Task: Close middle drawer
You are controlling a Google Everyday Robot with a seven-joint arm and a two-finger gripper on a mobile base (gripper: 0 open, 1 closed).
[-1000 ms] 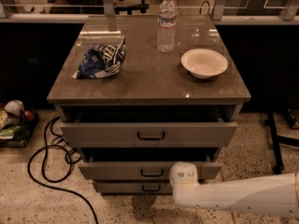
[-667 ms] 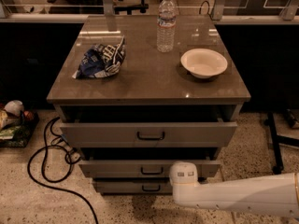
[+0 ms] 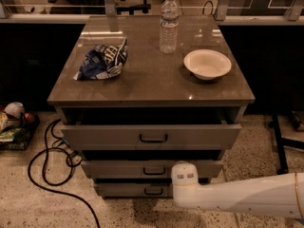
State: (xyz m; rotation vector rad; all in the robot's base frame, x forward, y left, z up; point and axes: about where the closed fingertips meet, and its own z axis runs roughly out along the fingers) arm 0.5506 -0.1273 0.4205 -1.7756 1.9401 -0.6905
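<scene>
Sticking out of the cabinet [image 3: 152,87] are three drawers [image 3: 95,137]; the middle drawer [image 3: 118,169] is standing ajar, the gripper [image 3: 184,175] hanging before its right end, its spread untellable; one bottle [image 3: 168,25], one bowl [image 3: 207,64], one bag [image 3: 102,61] sitting on top.

Single arm [image 3: 247,196], white, comes in fr. lower view-right edge, runs approx. horiz. toward view-left, dipping slightly along its length. Thin gold band [image 3: 298,194] round it nr the edge. Ends in rounded white housing [image 3: 186,194] that turns upward, two small square marks on facing side. Gripper [image 3: 184,171] at that end, low in view, just right of centre, mostly hidden behind housing.
</scene>
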